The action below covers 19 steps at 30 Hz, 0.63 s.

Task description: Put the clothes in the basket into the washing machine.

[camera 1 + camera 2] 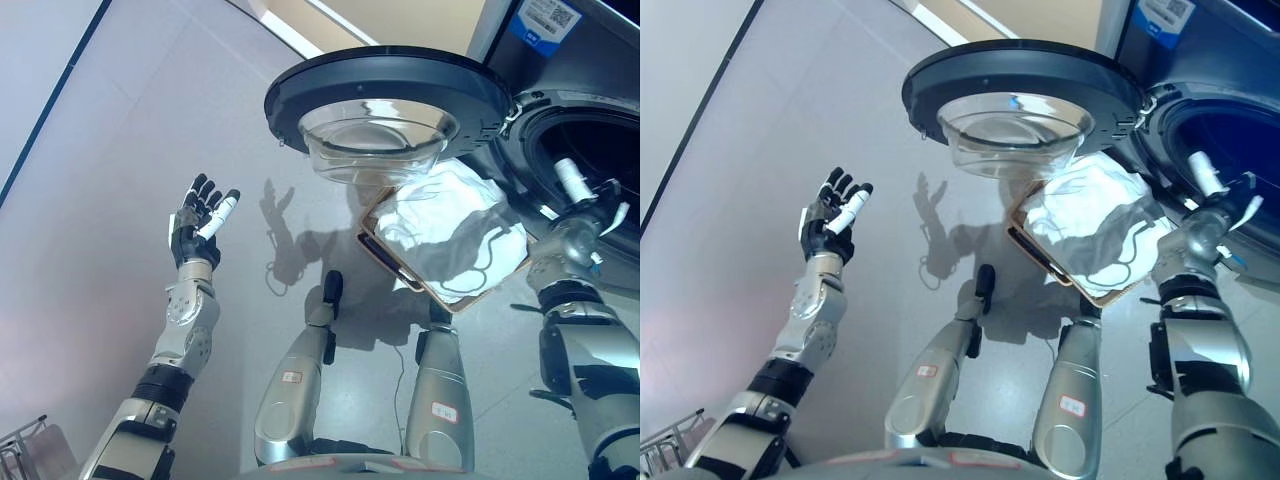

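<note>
A brown basket (388,255) lies on the floor under the washing machine's open round door (390,95), with white clothes (450,225) heaped in it. The machine's dark drum opening (590,155) is at the right. My right hand (585,205) is raised at the rim of the drum opening, fingers straight, holding nothing. My left hand (203,222) is held up over the bare floor at the left, fingers spread and empty, well away from the basket.
The open door (1025,90) with its glass bowl (1012,135) juts out over the basket's far side. A wire rack corner (22,440) shows at the lower left. Grey floor (120,130) spreads to the left.
</note>
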Tool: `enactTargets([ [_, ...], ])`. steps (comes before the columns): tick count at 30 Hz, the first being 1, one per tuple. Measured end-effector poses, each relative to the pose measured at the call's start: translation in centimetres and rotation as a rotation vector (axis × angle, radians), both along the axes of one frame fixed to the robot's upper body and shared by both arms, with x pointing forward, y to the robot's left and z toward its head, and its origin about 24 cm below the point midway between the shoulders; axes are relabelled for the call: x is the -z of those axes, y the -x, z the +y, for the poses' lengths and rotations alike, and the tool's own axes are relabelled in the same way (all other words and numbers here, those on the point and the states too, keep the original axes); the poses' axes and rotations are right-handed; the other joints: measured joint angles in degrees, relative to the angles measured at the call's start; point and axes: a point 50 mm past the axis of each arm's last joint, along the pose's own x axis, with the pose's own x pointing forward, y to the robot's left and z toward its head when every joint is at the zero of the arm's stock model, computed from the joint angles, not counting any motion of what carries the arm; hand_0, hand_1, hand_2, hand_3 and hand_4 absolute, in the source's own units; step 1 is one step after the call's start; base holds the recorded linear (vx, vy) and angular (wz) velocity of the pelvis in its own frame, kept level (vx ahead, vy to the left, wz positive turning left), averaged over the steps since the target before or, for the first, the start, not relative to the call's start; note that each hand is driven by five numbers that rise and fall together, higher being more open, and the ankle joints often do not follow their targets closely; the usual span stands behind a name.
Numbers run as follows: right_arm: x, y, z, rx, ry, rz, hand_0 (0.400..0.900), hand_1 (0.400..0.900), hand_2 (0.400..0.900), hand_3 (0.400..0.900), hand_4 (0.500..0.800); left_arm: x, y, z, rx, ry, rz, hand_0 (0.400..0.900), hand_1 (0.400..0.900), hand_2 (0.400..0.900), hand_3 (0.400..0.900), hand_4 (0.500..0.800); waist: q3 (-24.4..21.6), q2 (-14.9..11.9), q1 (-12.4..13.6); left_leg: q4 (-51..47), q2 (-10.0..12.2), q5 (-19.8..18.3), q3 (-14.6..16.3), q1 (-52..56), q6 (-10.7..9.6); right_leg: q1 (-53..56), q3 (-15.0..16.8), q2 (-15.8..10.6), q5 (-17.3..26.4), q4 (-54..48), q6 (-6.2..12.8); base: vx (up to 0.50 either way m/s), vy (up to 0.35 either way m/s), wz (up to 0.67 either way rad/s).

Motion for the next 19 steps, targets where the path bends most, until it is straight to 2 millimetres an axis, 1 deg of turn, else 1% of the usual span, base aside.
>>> enactTargets([
  [3, 2.1, -0.1, 1.7, -0.063, 0.02, 0.088, 0.9, 0.9, 0.9, 0.9, 0.8, -0.4, -0.2, -0.1, -0.006, -0.003, -0.012, 0.9, 0.9, 0.9, 0.9, 0.8, 0.2, -0.2, 0.0, 1.1, 0.2, -0.3, -0.5, -0.2, -0.1, 0.9, -0.8, 0.2, 0.3, -0.8, -0.52, -0.02, 0.036, -0.11],
  [6, 3.0, -0.4, 3.1, -0.109, 0.03, 0.123, 0.9, 0.9, 0.9, 0.9, 0.8, -0.5, -0.3, -0.1, -0.006, -0.003, -0.015, 0.9, 0.9, 0.9, 0.9, 0.8, 0.4, -0.6, -0.2, 1.4, 0.4, -0.3, 0.1, 0.0, -0.1, 1.5, -0.4, 0.5, 1.6, -2.3, -0.41, 0.0, 0.026, -0.19],
  [9, 5.2, -0.3, 5.4, -0.189, 0.053, 0.198, 0.9, 0.9, 0.9, 0.9, 0.8, 0.0, -0.3, 0.1, -0.023, -0.002, 0.009, 0.9, 0.9, 0.9, 0.9, 0.8, 1.4, -2.0, -0.3, 2.0, 1.5, -1.0, 1.1, 2.0, 0.2, 4.7, 0.5, 1.5, 3.5, -5.5, -0.3, 0.01, 0.0, -0.18],
  [11, 6.5, 0.1, 6.4, -0.226, 0.066, 0.241, 0.9, 0.9, 0.9, 0.9, 0.8, 0.2, -0.3, 0.2, -0.025, -0.014, 0.017, 0.9, 0.9, 0.9, 0.9, 0.8, 1.6, -2.6, -0.9, 1.8, 2.2, -1.2, 1.4, 3.7, 0.2, 7.4, 0.5, 2.1, 4.6, -8.2, -0.55, 0.01, -0.02, -0.14],
  [14, 7.4, 0.5, 7.6, -0.292, 0.089, 0.244, 0.9, 0.9, 0.9, 0.9, 0.8, 0.5, -0.1, 1.0, -0.057, -0.013, 0.027, 0.9, 0.9, 0.9, 0.9, 0.8, 1.6, -3.1, -1.9, 0.8, 2.8, -1.3, 2.3, 6.1, 0.2, 10.2, 0.7, 2.4, 5.8, -11.3, -0.83, 0.02, -0.024, -0.16],
  [17, 8.3, 1.0, 8.3, -0.323, 0.084, 0.247, 0.9, 0.9, 0.9, 0.9, 0.8, 0.6, -0.1, 1.7, -0.089, -0.006, 0.03, 0.9, 0.9, 0.9, 0.9, 0.8, 1.5, -4.0, -2.5, -0.2, 3.8, -1.3, 3.2, 7.9, 0.1, 12.8, 0.7, 3.1, 7.9, -14.9, -0.61, 0.01, -0.042, -0.1],
  [19, 9.4, 1.6, 8.9, -0.351, 0.073, 0.268, 0.9, 0.9, 0.9, 0.9, 0.8, 1.0, 0.1, 2.6, -0.124, -0.005, 0.053, 0.9, 0.9, 0.9, 0.9, 0.8, 0.9, -5.6, -3.0, -1.2, 4.4, -1.3, 3.4, 9.7, -0.1, 14.6, 0.7, 3.6, 8.3, -16.4, -0.7, 0.01, -0.035, -0.07],
])
